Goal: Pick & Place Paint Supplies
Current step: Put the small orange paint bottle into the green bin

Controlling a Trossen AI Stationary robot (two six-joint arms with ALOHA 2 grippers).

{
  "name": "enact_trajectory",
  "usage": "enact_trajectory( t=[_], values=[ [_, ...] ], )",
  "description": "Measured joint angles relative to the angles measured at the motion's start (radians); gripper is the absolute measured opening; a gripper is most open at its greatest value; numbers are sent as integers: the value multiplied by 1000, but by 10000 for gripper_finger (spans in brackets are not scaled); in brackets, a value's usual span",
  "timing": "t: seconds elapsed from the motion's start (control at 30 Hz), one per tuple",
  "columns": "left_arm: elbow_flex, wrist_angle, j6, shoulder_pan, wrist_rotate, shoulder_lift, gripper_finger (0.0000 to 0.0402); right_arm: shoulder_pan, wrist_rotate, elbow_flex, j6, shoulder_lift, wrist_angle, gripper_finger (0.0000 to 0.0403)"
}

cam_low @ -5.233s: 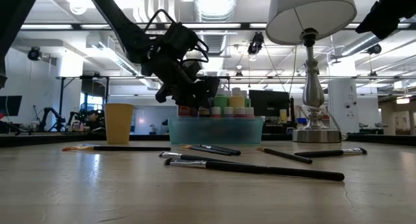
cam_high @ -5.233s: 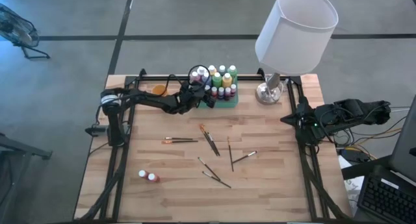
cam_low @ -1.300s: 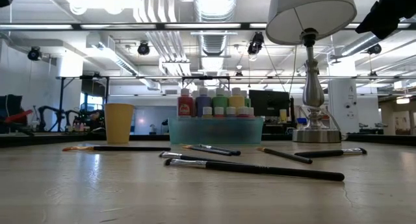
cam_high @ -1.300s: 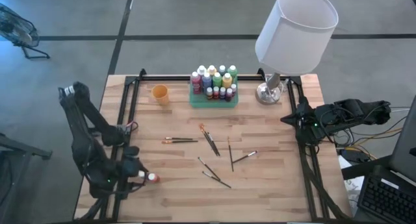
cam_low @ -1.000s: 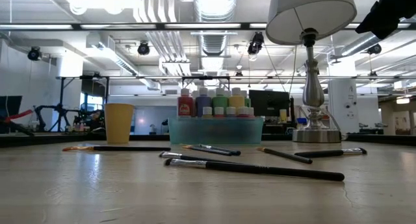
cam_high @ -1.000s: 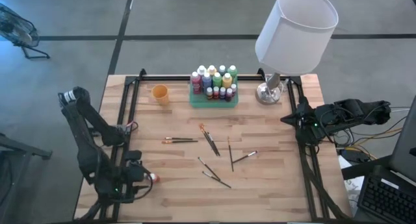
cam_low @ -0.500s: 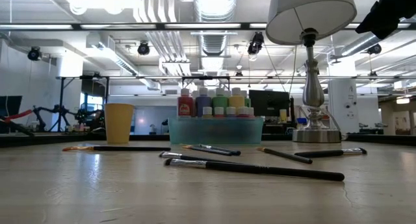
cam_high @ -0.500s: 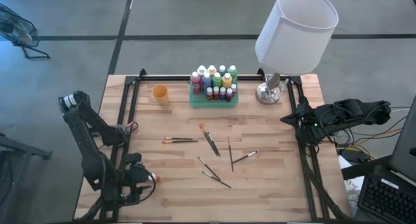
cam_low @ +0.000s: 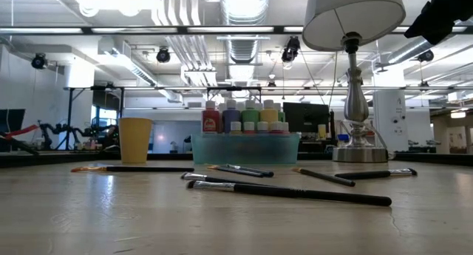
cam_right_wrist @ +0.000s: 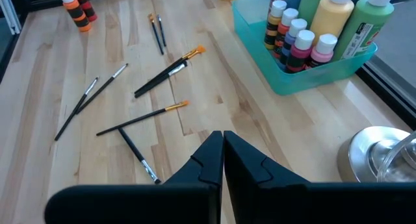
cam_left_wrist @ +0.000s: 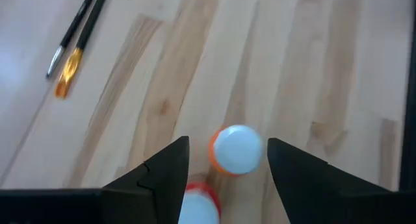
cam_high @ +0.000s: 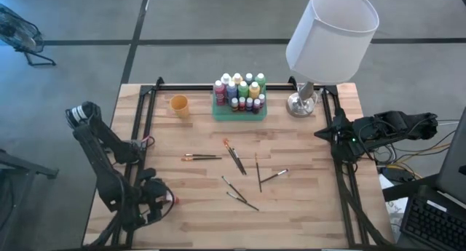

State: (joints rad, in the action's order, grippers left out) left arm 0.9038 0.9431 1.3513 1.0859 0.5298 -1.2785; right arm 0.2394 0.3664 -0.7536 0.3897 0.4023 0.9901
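Wood desk (cam_high: 306, 207), workshop room behind; lamp (cam_high: 331, 33) at far right corner; brushes (cam_high: 237, 160) mid-desk; left gripper (cam_left_wrist: 224, 169) half open over bottles (cam_left_wrist: 237, 149), right gripper (cam_right_wrist: 223, 156) closed

— What is carried by the wooden table (cam_high: 306, 207)?

— At twelve o'clock a green tray (cam_high: 239, 113) is seen, an orange cup (cam_high: 179, 105) at eleven, a lamp (cam_high: 301, 102) at one. Paintbrushes (cam_high: 234, 156) are scattered mid-table, and two small bottles (cam_right_wrist: 79, 11) are found at eight.
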Motion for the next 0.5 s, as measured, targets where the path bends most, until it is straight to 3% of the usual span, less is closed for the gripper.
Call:
enact_trajectory(
  t=[0.5],
  values=[
    [-43,-71,41,0,-22,2,213,0,0,0,0,0,0,8]
  ],
)
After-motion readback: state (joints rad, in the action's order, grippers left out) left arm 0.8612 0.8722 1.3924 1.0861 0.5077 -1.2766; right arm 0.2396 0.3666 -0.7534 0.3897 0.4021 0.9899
